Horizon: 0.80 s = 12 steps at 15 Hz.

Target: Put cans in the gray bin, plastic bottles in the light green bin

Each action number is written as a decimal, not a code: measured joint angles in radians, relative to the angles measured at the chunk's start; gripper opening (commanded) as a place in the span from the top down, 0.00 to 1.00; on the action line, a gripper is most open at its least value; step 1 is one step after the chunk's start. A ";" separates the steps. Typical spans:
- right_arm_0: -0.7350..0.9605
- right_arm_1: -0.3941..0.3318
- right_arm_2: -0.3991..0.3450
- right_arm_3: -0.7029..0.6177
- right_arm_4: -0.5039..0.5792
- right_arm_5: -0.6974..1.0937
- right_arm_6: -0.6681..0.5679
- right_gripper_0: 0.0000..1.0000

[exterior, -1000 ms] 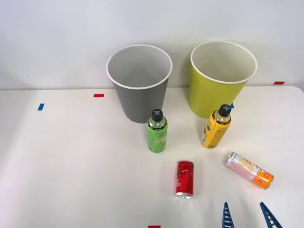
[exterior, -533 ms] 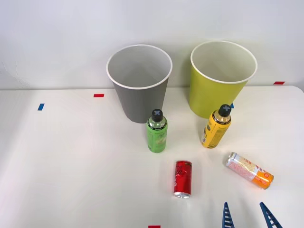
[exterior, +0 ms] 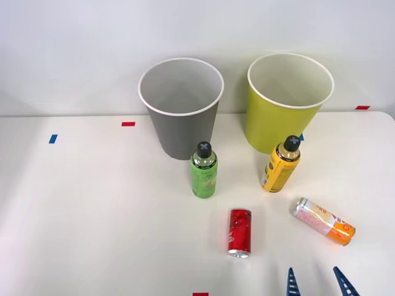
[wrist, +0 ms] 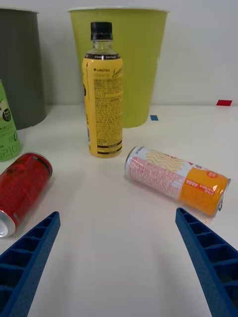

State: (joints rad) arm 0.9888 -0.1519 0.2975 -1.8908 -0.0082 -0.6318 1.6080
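Pink-white can (wrist: 177, 180) lying ahead of open pincer (wrist: 119, 257) fingers, untouched

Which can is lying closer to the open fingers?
The pink-white can with the orange end; it lies ahead of the fingers, while the red can lies off to the side.

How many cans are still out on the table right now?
2, both lying on their sides: the red can in front of the green bottle, and the pink-white can to its right, nearest the open right tool. Bin interiors aren't fully visible.

front view high, wrist view low and near, both showing pink-white can (exterior: 323, 221) (wrist: 177, 179)
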 measured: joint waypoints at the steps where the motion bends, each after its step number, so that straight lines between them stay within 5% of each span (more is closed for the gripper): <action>1: -0.009 -0.008 -0.004 -0.003 -0.002 -0.007 0.003 0.19; 4: -0.031 -0.014 -0.037 -0.058 0.000 0.023 0.012 0.19; 8: -0.036 -0.001 -0.059 -0.223 -0.017 0.318 0.006 0.19; 12: -0.058 0.047 -0.076 -0.357 -0.147 0.568 -0.001 0.19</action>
State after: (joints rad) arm 0.9307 -0.1045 0.2216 -2.2482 -0.1547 -0.0637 1.6066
